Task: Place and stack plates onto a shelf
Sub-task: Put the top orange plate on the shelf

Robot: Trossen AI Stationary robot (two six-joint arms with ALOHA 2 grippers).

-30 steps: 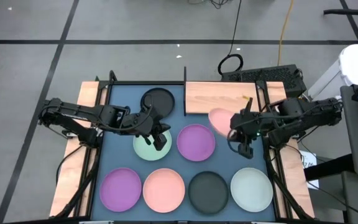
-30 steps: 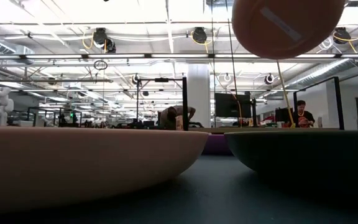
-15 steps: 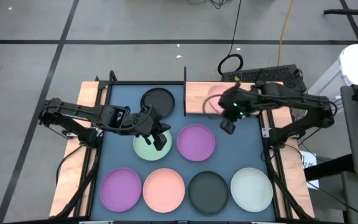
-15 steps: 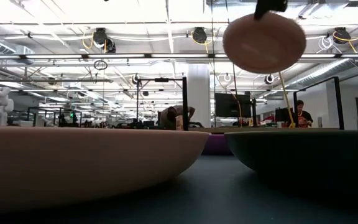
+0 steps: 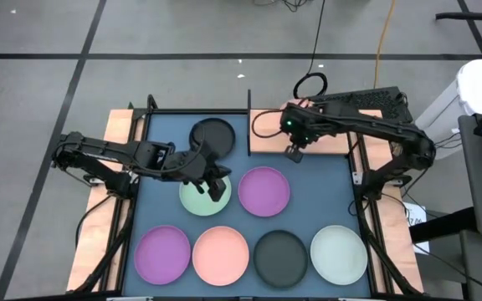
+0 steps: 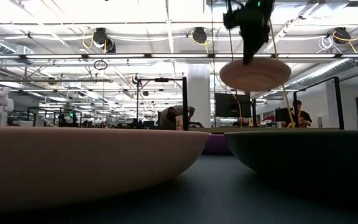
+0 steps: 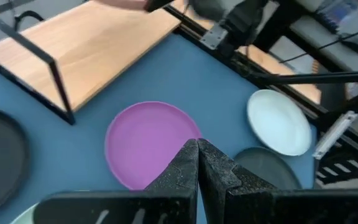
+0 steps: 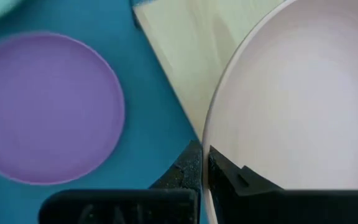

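Pink plate [image 8: 297, 106] level above the shelf [image 5: 308, 134], at 12 o'clock of the worktop (rim pinched in right claw [image 5: 294, 152], arm stretched across from 3 o'clock). Left claw [image 5: 214, 189] pressed together, empty, over the mint plate [image 5: 194, 199].

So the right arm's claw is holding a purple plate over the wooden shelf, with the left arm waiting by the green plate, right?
Not quite: the plate in the right claw is pink, not purple, as the right wrist view shows. The purple plate lies on the mat. The rest holds: the claw holds it over the wooden shelf, and the left claw is by the green plate.
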